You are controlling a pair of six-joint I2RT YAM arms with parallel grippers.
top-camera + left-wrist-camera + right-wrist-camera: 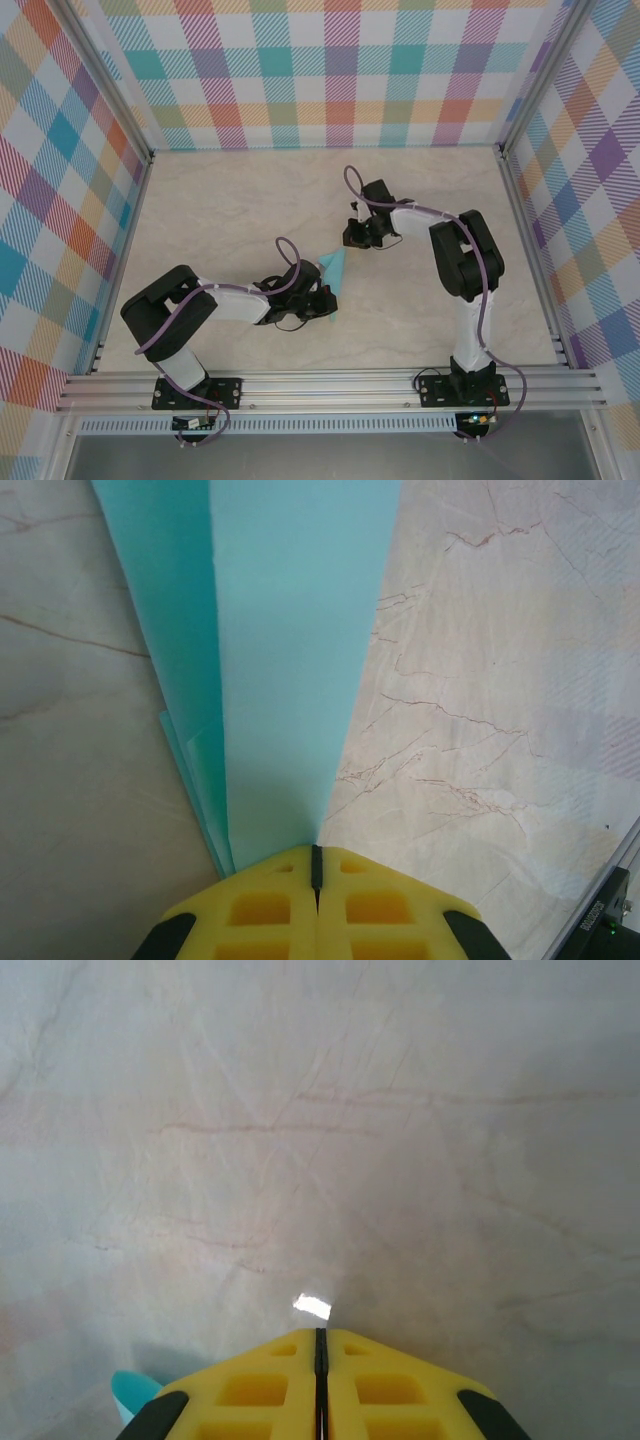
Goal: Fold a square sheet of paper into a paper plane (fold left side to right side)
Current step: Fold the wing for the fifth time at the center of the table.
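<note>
Overhead, you see the paper plane (333,268) mid-counter (230,210), long axis near-far, narrow end nearest. The left wrist view adds its layered folds. Left hand (316,865): fingers together at that narrow end, forearm reaching right. Right hand (320,1340): fingers together, arm bent leftward, beside the wide end.

Overhead camera looks down from behind; 2 close wrist cameras share the paper plane (333,270) (290,660) (131,1390) with it.
</note>
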